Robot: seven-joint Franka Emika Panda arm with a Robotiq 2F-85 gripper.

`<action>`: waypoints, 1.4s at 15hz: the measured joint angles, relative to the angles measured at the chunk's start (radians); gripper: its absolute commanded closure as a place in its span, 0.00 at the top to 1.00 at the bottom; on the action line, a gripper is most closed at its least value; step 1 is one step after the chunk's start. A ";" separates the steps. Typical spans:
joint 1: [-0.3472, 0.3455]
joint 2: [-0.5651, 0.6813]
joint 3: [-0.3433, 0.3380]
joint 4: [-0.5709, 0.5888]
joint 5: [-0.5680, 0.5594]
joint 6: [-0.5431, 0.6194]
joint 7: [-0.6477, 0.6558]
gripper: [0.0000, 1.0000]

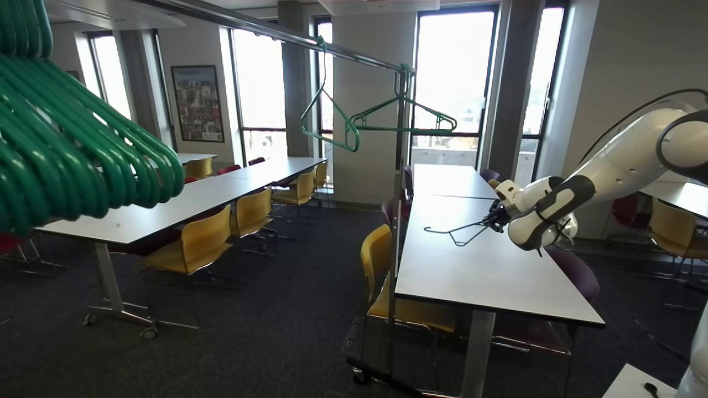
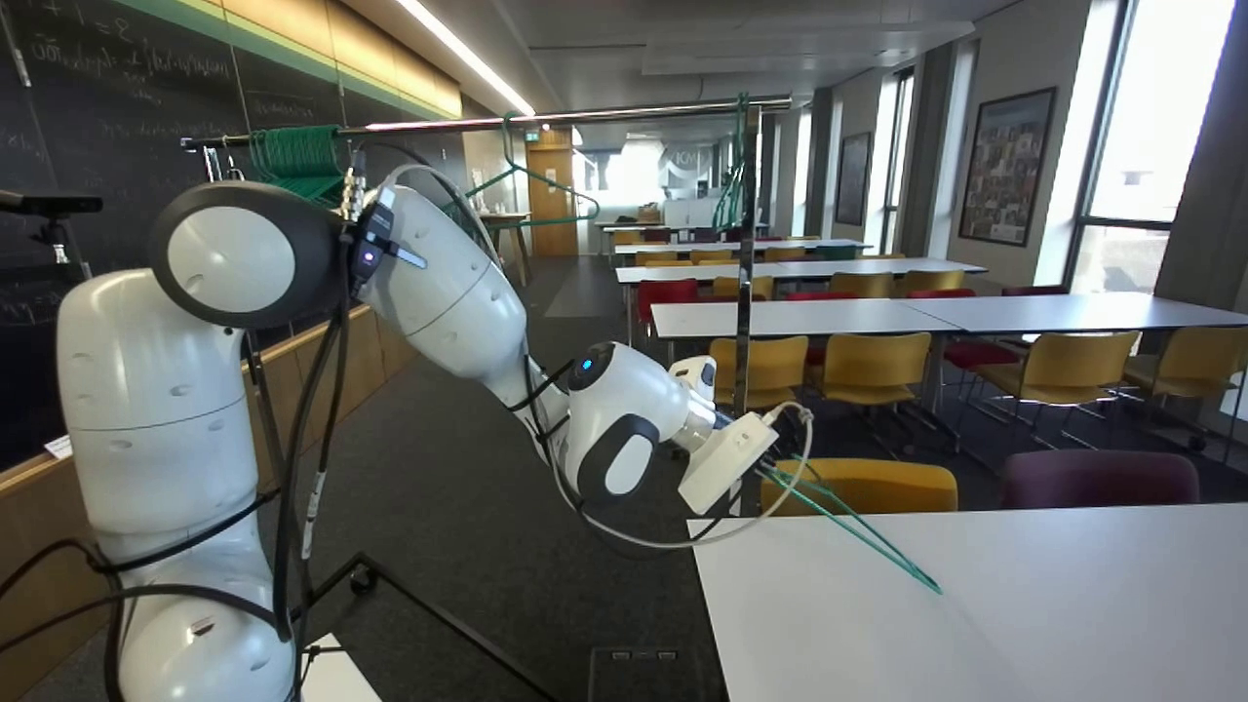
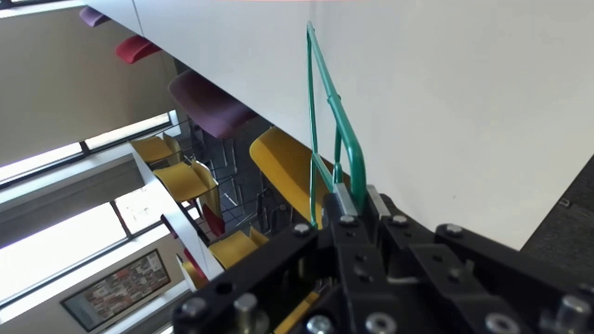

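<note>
Pinching a glossy green tubular plastic coat hanger (image 3: 357,160) beside a rounded bend, that's the black metal two-fingered gripper (image 3: 361,199), its pale flat fingertips (image 3: 344,199) drawn in tight with only the tube's thickness between them. And the hanger juts out ahead, slanting over the white rectangular tabletop (image 1: 487,271) in both exterior views; whether its far end touches the surface, nobody can tell from here. Behind the gripper comes the smooth white robot arm (image 2: 439,283), reaching out and down, a loose pale cable (image 2: 673,546) looping under the wrist. Along the table's side, there's a yellow curved-back chair (image 3: 285,169), and just past it a dark purple chair (image 3: 206,99). Close by that table rises the shiny metal clothes rack (image 2: 745,292), its long straight rail (image 1: 365,56) running overhead. What a load on it: a dense bunch of green hangers (image 1: 72,182) packed together, while two more hangers (image 1: 334,142) dangle well apart from those, one right by the post! Further back, long white tables (image 1: 221,188) stand with yellow and red chairs (image 2: 876,369) around them, and beyond those a framed poster (image 1: 197,103) hangs between tall bright windows (image 1: 453,66). Farthest off, a brown wooden door (image 2: 556,156) stands in an exterior view.
</note>
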 measured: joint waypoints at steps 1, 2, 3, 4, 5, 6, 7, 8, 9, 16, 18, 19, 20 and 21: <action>0.001 0.037 -0.004 0.004 0.015 0.006 -0.011 0.02; 0.002 0.078 -0.013 0.015 0.035 0.007 -0.027 0.02; 0.005 0.119 -0.027 0.036 0.056 0.007 -0.046 0.02; 0.014 0.161 -0.047 0.063 0.078 0.006 -0.064 0.02; 0.026 0.202 -0.069 0.095 0.097 0.006 -0.077 0.02; 0.039 0.244 -0.092 0.128 0.115 0.006 -0.086 0.02; 0.055 0.285 -0.114 0.161 0.131 0.006 -0.091 0.02; 0.073 0.329 -0.138 0.193 0.147 0.005 -0.093 0.02; 0.092 0.375 -0.162 0.222 0.163 0.005 -0.094 0.02; 0.148 0.665 -0.211 0.318 0.167 -0.047 -0.029 0.34; 0.143 0.699 -0.205 0.340 0.121 -0.088 0.030 0.47; 0.136 0.705 -0.195 0.348 0.088 -0.124 0.055 0.55; 0.122 0.705 -0.178 0.356 0.052 -0.158 0.077 0.64; 0.105 0.702 -0.155 0.364 0.018 -0.189 0.099 0.73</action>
